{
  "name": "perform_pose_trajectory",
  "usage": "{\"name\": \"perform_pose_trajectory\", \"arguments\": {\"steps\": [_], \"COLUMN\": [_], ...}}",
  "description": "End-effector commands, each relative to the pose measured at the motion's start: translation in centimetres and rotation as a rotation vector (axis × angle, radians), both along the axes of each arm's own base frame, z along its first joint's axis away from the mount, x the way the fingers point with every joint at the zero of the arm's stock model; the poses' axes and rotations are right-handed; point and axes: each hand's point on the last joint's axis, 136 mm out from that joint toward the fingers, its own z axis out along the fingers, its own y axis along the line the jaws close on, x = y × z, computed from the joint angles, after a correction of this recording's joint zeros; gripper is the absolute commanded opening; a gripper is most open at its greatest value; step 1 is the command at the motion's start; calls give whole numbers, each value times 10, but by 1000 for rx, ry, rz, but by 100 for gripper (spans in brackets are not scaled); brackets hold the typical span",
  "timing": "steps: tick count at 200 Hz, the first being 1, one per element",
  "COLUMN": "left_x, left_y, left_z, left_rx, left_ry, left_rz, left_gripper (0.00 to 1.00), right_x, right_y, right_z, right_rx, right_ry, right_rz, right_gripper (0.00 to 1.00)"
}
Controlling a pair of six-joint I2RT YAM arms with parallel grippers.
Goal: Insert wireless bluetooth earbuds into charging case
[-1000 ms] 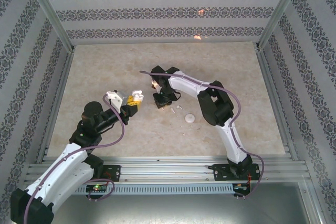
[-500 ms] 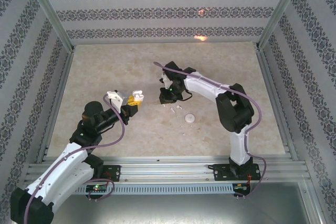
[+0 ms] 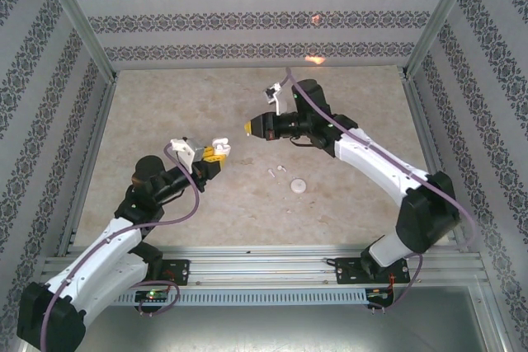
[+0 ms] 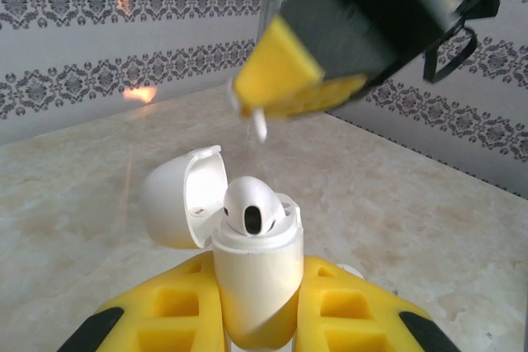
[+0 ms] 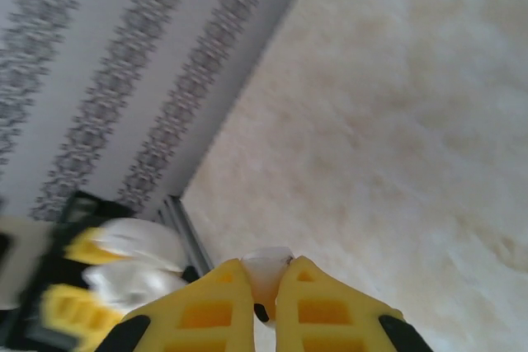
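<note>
The left pincer (image 4: 257, 319) is gripping the charging case (image 4: 256, 274) (lid open, one earbud (image 4: 252, 208) sitting inside) above the middle of the surface (image 3: 165, 105). The right pincer (image 5: 264, 286) is pinching a second earbud (image 5: 266, 263) near it, toward the far edge.

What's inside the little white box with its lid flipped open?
One small white plastic earbud sits in the glossy white charging case, its rounded head poking out. Its stem is hidden down inside, so I can't see it.
</note>
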Motion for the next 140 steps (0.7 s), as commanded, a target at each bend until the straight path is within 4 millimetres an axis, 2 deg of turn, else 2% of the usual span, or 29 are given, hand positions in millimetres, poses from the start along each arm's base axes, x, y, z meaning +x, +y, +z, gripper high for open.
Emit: {"name": "perform_pose_trajectory", "arguments": {"steps": [1,28,44,106,140], "left_x": [-3,0,1,-1,0], "left_y": [-8,-10,-11,-12,-12], "left_z": [35,43,49,69,76], "left_rx": [-60,-74,-93,-134,-159], "left_ry": [-98,-115,-127,-163,-175], "left_rz": [-47,-53,-57,-66,-69], "left_gripper": [0,0,0,0,0], "right_x": [-16,-30,-37,-39,-40], "right_y": [10,17,22,29,33], "right_z": [41,65,72,56,55], "right_rx": [117,158,165,79,66], "right_ry": [-110,-202,-246,-292,-297], "right_rz": [61,68,68,-7,-21], "right_gripper": [9,10,10,9,10]}}
